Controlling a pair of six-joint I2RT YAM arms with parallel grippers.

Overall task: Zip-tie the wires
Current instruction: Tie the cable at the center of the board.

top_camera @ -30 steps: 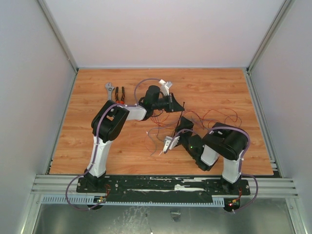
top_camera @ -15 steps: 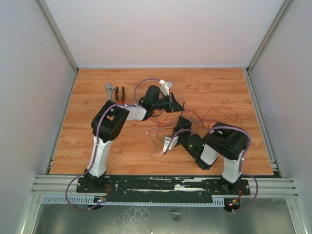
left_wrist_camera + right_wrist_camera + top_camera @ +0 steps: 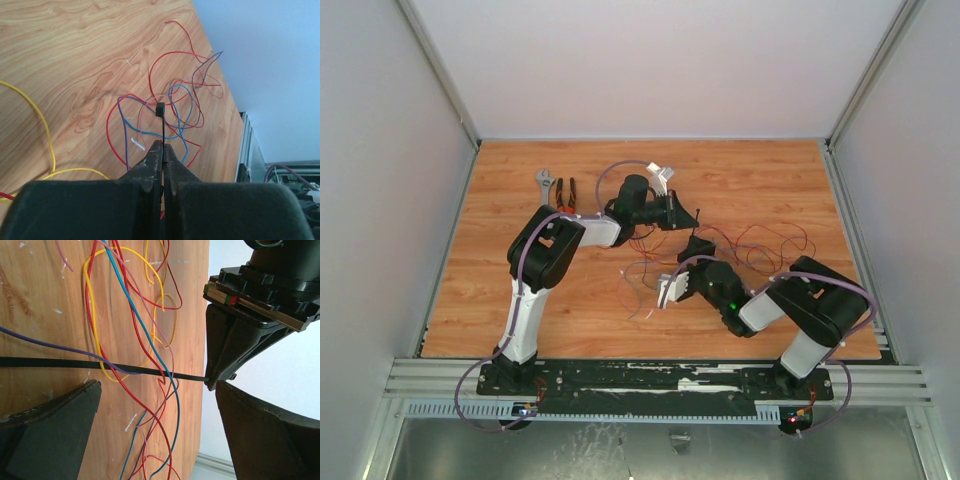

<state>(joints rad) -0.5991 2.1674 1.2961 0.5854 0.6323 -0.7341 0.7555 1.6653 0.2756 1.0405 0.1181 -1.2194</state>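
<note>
My left gripper (image 3: 162,145) is shut on the zip tie (image 3: 161,125), a thin black strip that sticks out past the fingertips and ends in its small head (image 3: 160,109). The wires (image 3: 172,107), a loose tangle of red, blue, purple and yellow strands, lie on the wooden table below it. In the right wrist view the zip tie (image 3: 100,366) runs level across the frame to the left gripper (image 3: 222,375), with the wires (image 3: 145,340) crossing it. My right gripper (image 3: 157,390) is open, its fingers on either side of those strands. In the top view both grippers (image 3: 688,215) (image 3: 698,245) are close together mid-table.
A grey wrench (image 3: 548,185) and orange-handled pliers (image 3: 566,192) lie at the back left of the table. More wire loops (image 3: 770,240) spread to the right of the grippers. White walls enclose the table on three sides.
The right arm's elbow swung out to the right and its gripper moved slightly toward the left gripper. The left arm stayed still, shut on the zip tie.
</note>
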